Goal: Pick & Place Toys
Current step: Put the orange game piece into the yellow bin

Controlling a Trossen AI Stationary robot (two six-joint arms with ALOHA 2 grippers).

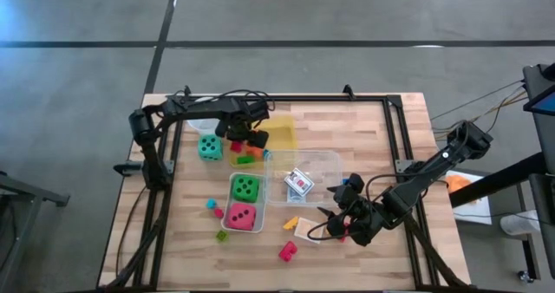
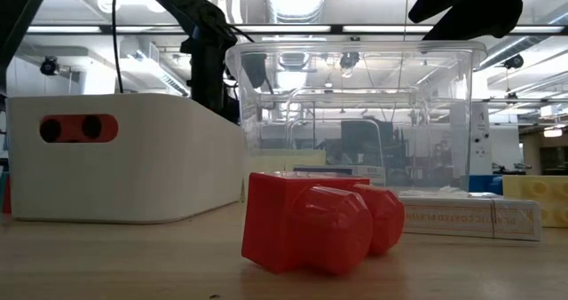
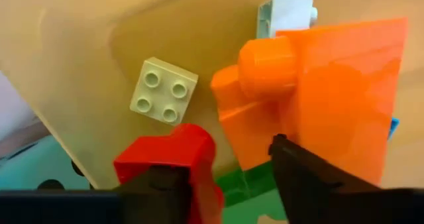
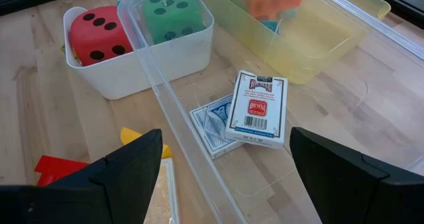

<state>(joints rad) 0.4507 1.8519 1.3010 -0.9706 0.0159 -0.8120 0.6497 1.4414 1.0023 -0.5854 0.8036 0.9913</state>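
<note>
Our left fingers (image 3: pixel 228 177) stand parted over the yellow plastic tray (image 1: pixel 284 135) near the tabletop's far edge, releasing an orange plastic block (image 3: pixel 311 91); we should lift straight. Right fingers (image 4: pixel 225 171) hang spread, empty.

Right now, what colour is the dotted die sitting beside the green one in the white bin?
Red with black dots, clearest in the right wrist view.
</note>
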